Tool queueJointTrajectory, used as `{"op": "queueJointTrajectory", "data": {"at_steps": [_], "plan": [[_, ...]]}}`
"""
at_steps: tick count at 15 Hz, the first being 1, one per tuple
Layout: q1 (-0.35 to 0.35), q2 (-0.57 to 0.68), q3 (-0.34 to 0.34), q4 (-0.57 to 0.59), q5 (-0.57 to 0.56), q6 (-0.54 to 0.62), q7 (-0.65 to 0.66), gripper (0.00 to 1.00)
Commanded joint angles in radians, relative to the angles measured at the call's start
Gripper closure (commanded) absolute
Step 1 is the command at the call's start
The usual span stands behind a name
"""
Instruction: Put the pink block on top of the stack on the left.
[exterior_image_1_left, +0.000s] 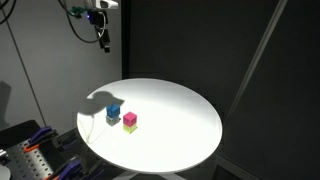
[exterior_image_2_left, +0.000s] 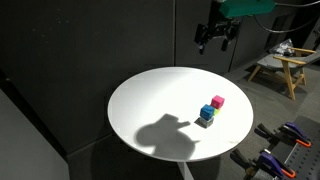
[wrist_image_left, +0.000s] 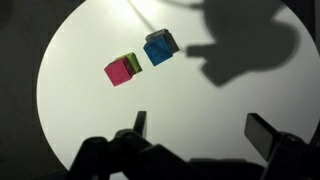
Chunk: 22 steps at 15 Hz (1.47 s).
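The pink block (wrist_image_left: 119, 72) lies on top of a yellow-green cube on the round white table (wrist_image_left: 90, 120). In an exterior view the pink block (exterior_image_1_left: 130, 118) shows directly above the yellow-green cube (exterior_image_1_left: 130, 128). The stack of a blue cube on a grey cube stands just beside them, also visible in both exterior views (exterior_image_1_left: 113, 111) (exterior_image_2_left: 207, 110), next to the pink block (exterior_image_2_left: 218, 102). My gripper (wrist_image_left: 200, 122) hangs high above the table, well apart from the cubes, open with nothing between its fingers. It appears at the top of both exterior views (exterior_image_1_left: 103, 38) (exterior_image_2_left: 215, 40).
The arm's dark shadow (exterior_image_2_left: 165, 133) falls on the tabletop near the cubes. Dark panels surround part of the table. Clamps lie off the table's edge (exterior_image_1_left: 38, 150) (exterior_image_2_left: 280, 150). A wooden armchair (exterior_image_2_left: 280, 68) stands behind the table.
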Motion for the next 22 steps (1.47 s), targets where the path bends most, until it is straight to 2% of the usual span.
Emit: {"op": "queueJointTrajectory", "data": {"at_steps": [1,5,12,18,22], "plan": [[-0.001,0.039,-0.038,0.028,0.084,0.023,-0.077,0.00],[-0.005,0.068,-0.067,0.021,0.141,0.049,-0.175,0.00],[-0.030,0.109,-0.120,0.015,0.114,0.039,-0.322,0.00],[-0.069,0.128,-0.163,-0.012,0.089,0.071,-0.363,0.00],[-0.083,0.141,-0.176,-0.051,0.052,0.141,-0.386,0.00]]}}
